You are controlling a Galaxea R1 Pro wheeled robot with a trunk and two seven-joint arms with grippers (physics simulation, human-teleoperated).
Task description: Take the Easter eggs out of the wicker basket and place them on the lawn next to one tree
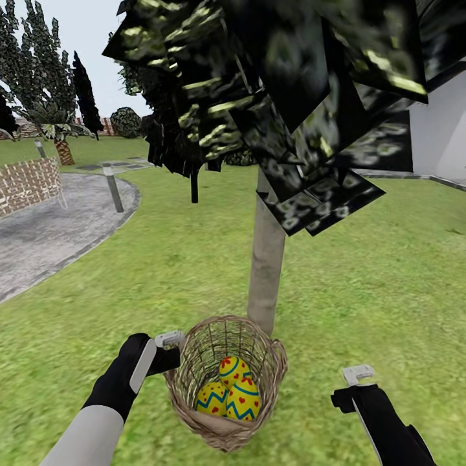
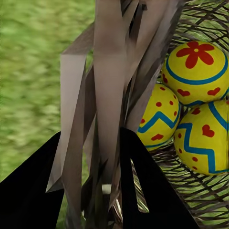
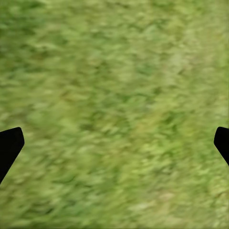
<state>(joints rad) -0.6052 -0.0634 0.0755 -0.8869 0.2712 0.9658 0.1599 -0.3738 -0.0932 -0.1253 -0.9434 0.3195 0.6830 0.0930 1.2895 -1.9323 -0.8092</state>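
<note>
At the foot of a thin grey-beige tree trunk (image 1: 266, 272), under dark angular leaf planes (image 1: 272, 84), a brown open-weave wicker basket (image 1: 188, 395) just in front of the trunk on the short green lawn (image 1: 375, 272). Inside it, three small yellow Easter eggs (image 1: 234, 388) with blue zigzag bands and red marks, bunched together and touching. Left hand (image 1: 167, 346) pinching the basket's rim, black fingers (image 2: 143, 191) either side of the weave in the left wrist view. Right hand (image 1: 357, 375) spread apart, holding nothing, above bare grass well clear of the basket. Beyond, a grey paved patio (image 1: 52, 226) and a white house wall (image 1: 440, 136).
</note>
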